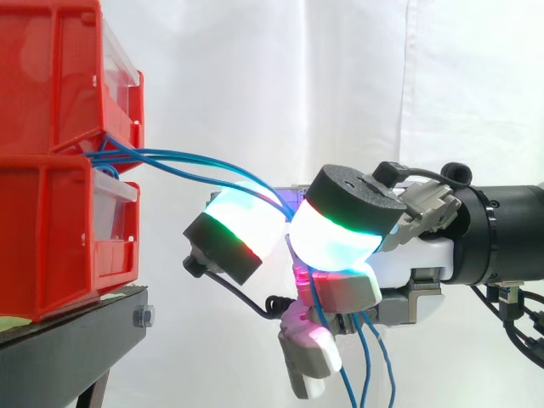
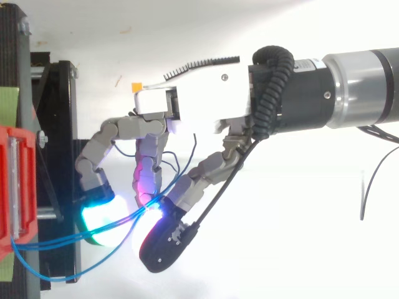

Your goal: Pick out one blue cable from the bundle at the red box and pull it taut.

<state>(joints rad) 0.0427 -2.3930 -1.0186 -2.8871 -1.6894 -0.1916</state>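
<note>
A: Since the robot hand (image 1: 340, 242) sits nearest in the side view, start there. State?
B: Fingers curled. Glowing pads (image 1: 242, 217) close together, pinching the blue cables (image 1: 161, 155); loose ends hang below the palm.
A: One strand or several?
B: More than one runs into the pinch. Exact count, cannot tell.
A: Taut?
B: No. The strands arc from the hand to the gap between the stacked red bins (image 1: 42, 221) on the bench (image 1: 59, 357). From above, one loop sags beside the box. White curtain (image 1: 255, 76) behind all.
A: Step, then?
B: My reading: grasp made, singling-out unsettled, pull not begun. The next move calls for shedding the extra strands and keeping one pinched, then drawing away from the bins until the arc straightens. Gently, lest it slip through the pads.
</note>
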